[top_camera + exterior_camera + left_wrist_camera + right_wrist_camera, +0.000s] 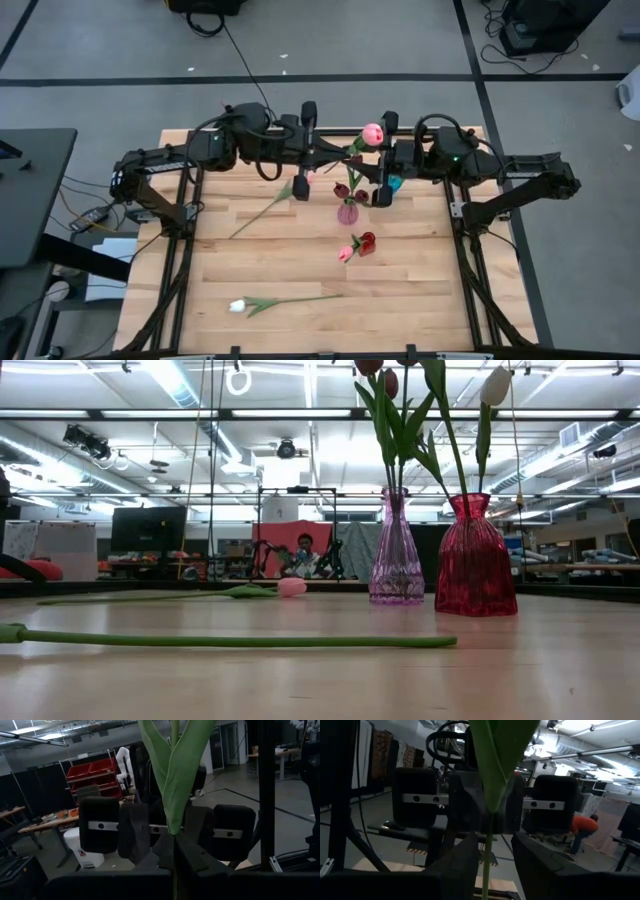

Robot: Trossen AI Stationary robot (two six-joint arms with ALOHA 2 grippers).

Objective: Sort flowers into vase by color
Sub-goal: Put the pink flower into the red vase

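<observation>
White tulip on wooden table; left pincer grips pink tulip; right pincer narrow.

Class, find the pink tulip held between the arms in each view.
High: pink tulip, between the arms, far edge.
Low: not in it.
Left wrist: its leaf, centre, over left pincer.
Right wrist: leaf, centre, over right pincer.
Landmark: that leaf, both wrist views.
</observation>
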